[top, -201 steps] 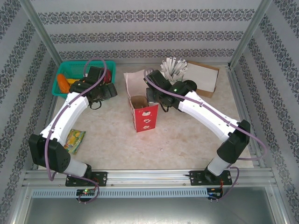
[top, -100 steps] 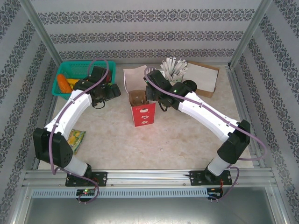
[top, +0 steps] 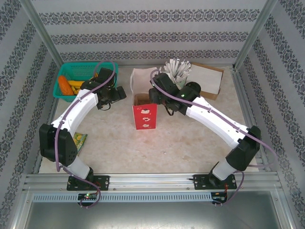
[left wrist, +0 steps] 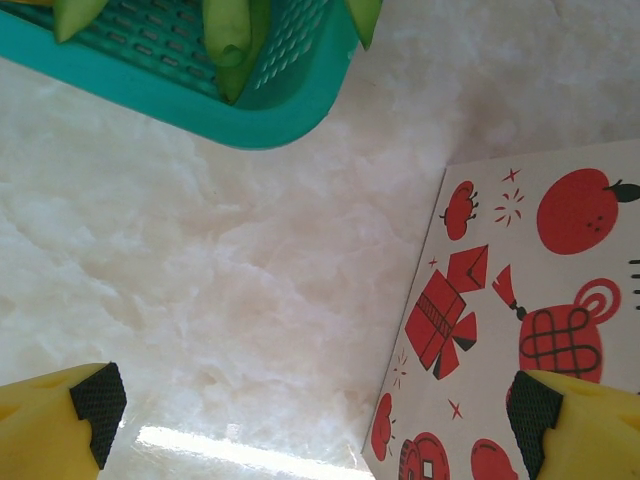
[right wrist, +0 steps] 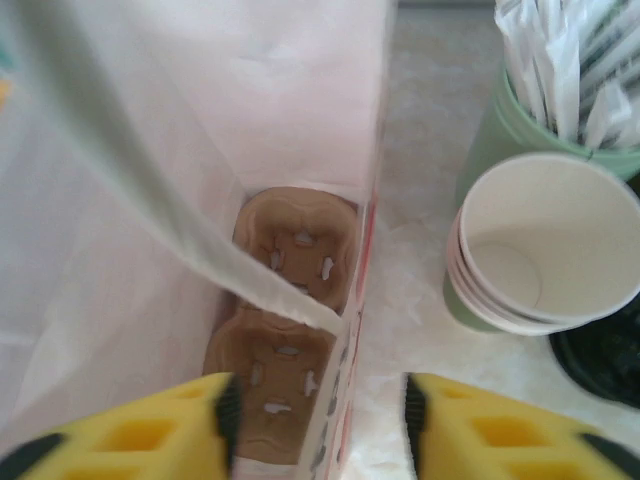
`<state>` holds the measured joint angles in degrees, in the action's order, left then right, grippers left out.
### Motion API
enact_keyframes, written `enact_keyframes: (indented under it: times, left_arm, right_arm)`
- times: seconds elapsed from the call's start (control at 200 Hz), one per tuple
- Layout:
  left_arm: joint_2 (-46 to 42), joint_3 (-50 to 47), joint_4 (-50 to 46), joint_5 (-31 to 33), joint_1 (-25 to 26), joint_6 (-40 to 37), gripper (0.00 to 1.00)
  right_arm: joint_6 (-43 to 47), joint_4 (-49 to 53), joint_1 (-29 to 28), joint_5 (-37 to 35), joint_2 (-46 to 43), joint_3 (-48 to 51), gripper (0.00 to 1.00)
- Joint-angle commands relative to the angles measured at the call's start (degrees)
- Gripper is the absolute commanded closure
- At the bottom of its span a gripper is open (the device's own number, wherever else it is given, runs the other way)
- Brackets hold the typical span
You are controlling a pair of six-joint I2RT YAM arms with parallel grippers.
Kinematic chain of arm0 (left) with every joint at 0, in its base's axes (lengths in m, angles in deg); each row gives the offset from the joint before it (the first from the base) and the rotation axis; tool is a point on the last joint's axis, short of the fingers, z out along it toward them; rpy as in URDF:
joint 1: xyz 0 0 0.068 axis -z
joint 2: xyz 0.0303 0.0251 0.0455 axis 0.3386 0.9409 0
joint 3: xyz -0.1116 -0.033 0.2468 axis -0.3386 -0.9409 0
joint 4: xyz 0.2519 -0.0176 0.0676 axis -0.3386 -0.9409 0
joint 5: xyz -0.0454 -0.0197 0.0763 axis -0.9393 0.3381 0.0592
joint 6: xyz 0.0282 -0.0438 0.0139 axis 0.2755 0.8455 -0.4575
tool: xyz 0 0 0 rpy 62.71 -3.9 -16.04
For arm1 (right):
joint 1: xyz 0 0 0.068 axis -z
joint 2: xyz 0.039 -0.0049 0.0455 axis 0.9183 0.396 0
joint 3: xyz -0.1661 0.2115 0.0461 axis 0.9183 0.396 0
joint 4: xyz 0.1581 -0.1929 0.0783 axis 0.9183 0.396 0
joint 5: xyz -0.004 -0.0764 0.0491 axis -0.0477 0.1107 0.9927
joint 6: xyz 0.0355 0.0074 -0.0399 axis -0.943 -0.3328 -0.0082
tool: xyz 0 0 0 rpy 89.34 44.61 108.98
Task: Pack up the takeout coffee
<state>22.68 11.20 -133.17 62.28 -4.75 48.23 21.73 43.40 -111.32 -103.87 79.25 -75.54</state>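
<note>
Cardboard carrier [right wrist: 295,250] sits in the gift bag [right wrist: 150,200] below the right claw [right wrist: 318,405], jaws apart astride its wall; lift straight out, no snagging. Beside the bag the left claw [left wrist: 315,405] gapes. At the right claw's right, a black rim [right wrist: 600,360]: coffee or loose lid, I cannot tell

teal basket [left wrist: 180,95], stacked paper cups [right wrist: 545,245], cardboard box [top: 206,80], yellow-green snack packet [top: 78,140]
</note>
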Motion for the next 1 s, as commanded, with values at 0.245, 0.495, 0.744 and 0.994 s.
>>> enact_keyframes:
  times: [0.245,0.495,0.744,0.994]
  left_arm:
    - [2.7,0.7,-0.7,-1.1,3.1,3.7,0.0]
    - [-1.7,-9.1,-5.1,1.3,4.6,6.9,0.0]
    - [-0.8,-14.7,-2.0,-4.9,8.6,10.3,0.0]
    - [1.7,-14.6,1.4,-6.7,11.0,13.1,0.0]
  right_arm:
    - [14.0,-3.2,10.9,9.4,-13.9,5.6,0.02]
    - [11.6,-5.8,29.4,12.0,-16.2,13.5,0.02]
    - [21.9,-6.7,39.6,23.8,-4.4,12.3,0.02]
    - [26.2,-11.2,42.4,31.3,4.7,10.8,0.02]
